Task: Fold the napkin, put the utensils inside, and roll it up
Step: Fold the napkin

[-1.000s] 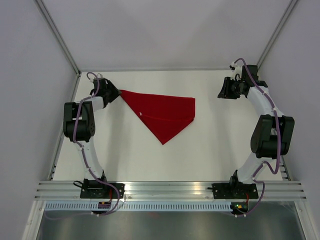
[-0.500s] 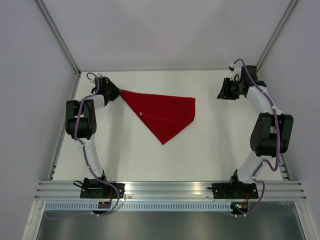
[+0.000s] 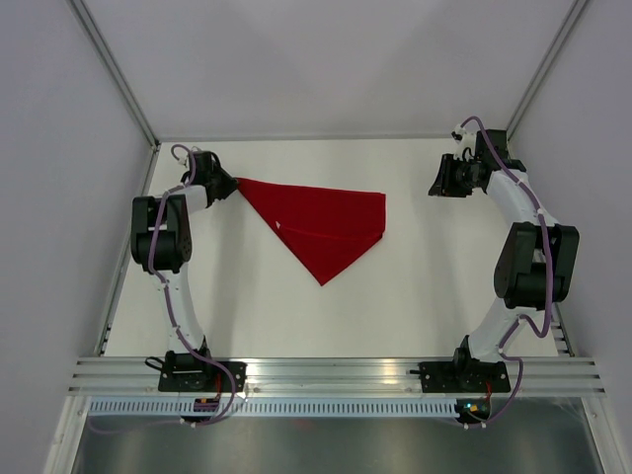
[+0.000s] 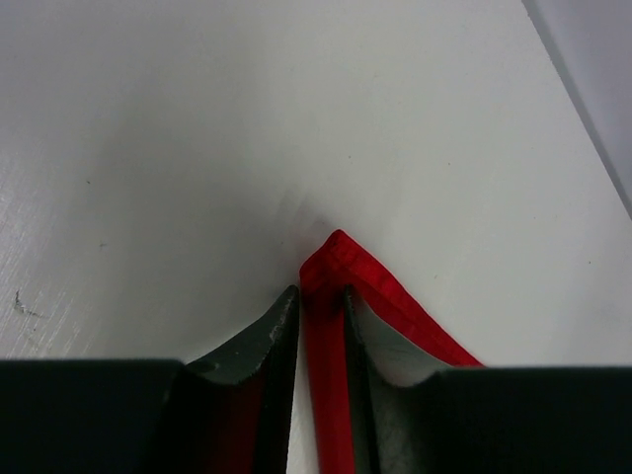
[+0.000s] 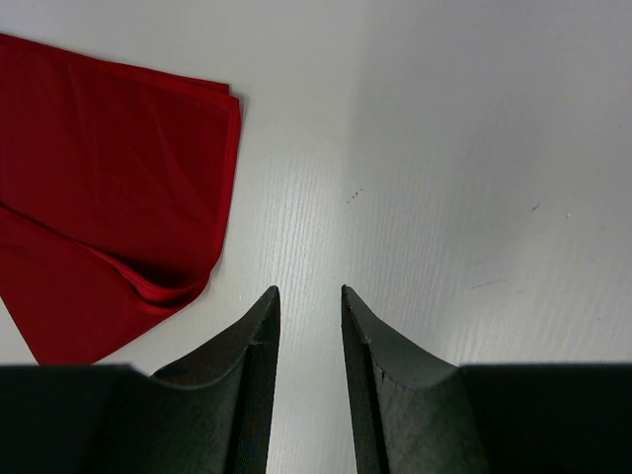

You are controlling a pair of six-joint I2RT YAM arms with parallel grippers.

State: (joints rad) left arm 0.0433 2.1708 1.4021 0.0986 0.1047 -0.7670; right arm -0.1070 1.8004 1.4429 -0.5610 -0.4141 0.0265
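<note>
- Left claw (image 4: 319, 296) nearly closed, pinching the napkin (image 3: 326, 222) at its left corner; the cloth lies folded on the desk (image 3: 415, 296).
- Right claw (image 5: 309, 291) half open, empty.
- Advice: check all layers are caught before lifting.

White tabletop (image 3: 415, 296), matte and faintly scuffed (a few specks in the wrist views), boxed in by pale grey panels — back wall (image 3: 326, 59), left wall (image 3: 49, 197), right wall (image 3: 602, 148). Slim aluminium struts (image 3: 114, 69) rising from the rear corners. Ribbed aluminium rail (image 3: 336, 370) across the near edge. Soft, even light, scarcely any shadow.
</note>
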